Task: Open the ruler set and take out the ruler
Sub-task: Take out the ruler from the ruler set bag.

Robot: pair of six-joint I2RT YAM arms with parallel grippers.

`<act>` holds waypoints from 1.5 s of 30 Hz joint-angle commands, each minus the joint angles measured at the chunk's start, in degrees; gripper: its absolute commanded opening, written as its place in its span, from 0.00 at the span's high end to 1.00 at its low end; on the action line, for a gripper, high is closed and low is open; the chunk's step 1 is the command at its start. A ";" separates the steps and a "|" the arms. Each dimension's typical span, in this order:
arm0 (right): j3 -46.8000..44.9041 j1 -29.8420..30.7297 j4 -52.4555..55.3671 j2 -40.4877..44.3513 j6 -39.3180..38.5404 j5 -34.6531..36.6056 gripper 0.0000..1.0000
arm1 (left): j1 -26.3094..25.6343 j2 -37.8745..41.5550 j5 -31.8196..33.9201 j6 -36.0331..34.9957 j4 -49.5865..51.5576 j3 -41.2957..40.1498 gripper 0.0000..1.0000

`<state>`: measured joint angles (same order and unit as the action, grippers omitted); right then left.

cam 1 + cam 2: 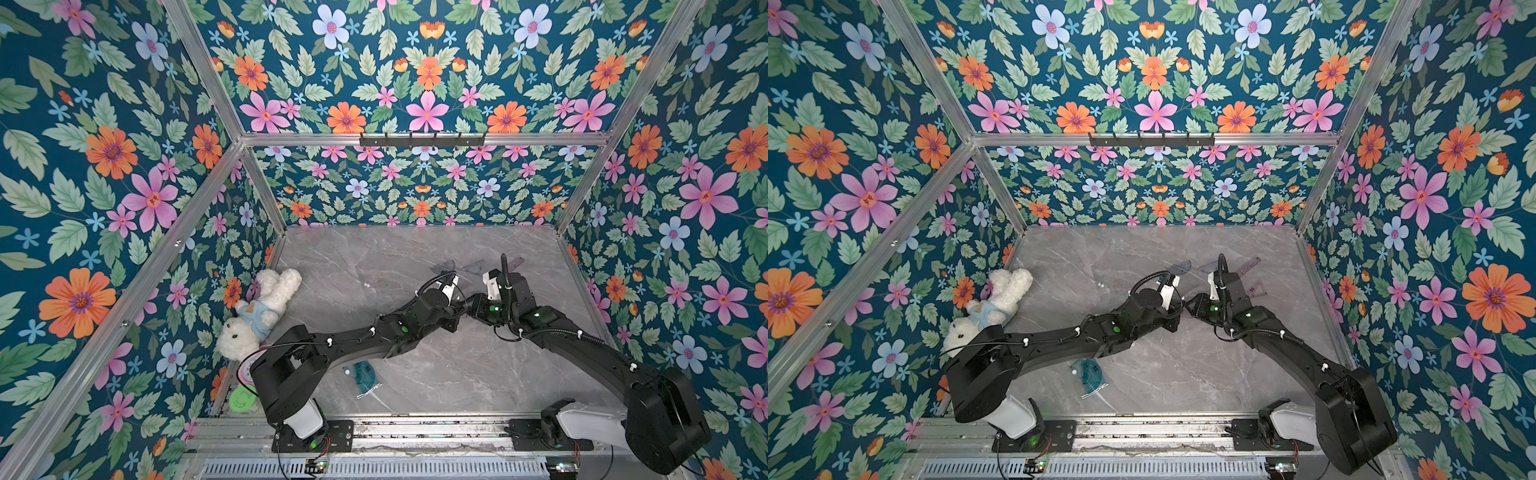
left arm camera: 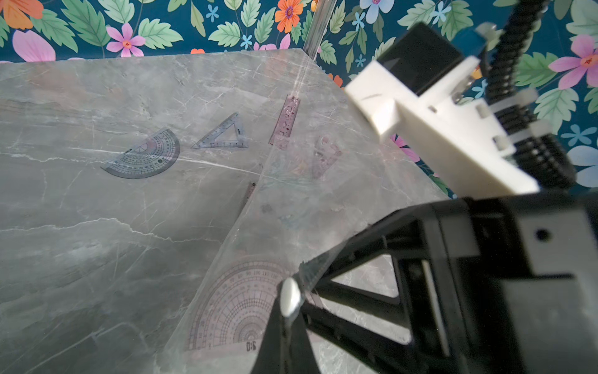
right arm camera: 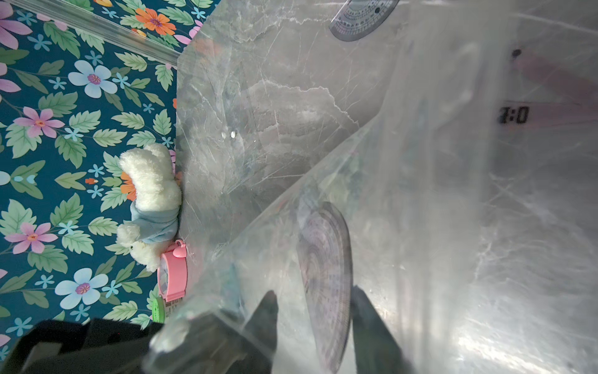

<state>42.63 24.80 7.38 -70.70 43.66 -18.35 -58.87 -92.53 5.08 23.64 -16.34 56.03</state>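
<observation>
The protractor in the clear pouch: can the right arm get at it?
Probably yes: the right gripper, jaws apart, straddles the protractor inside the clear pouch, whose edge the shut left gripper holds.

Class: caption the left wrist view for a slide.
Left end effector pinches clear pouch; loose protractor, set square and ruler lie on the table.

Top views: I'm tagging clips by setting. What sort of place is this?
Probably a robot test booth, not a home: flowered panels on a bare aluminium frame box in a marble-look table, and two black arms are bolted to a rail at its front edge.
</observation>
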 commanded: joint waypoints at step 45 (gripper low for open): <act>-1.25 0.06 -1.05 1.00 1.46 0.50 0.90 | -1.69 -4.59 1.34 -0.34 -1.33 7.09 1.00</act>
<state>40.86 24.80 6.50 -69.65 45.84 -18.13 -60.53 -97.17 6.55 23.66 -16.27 62.83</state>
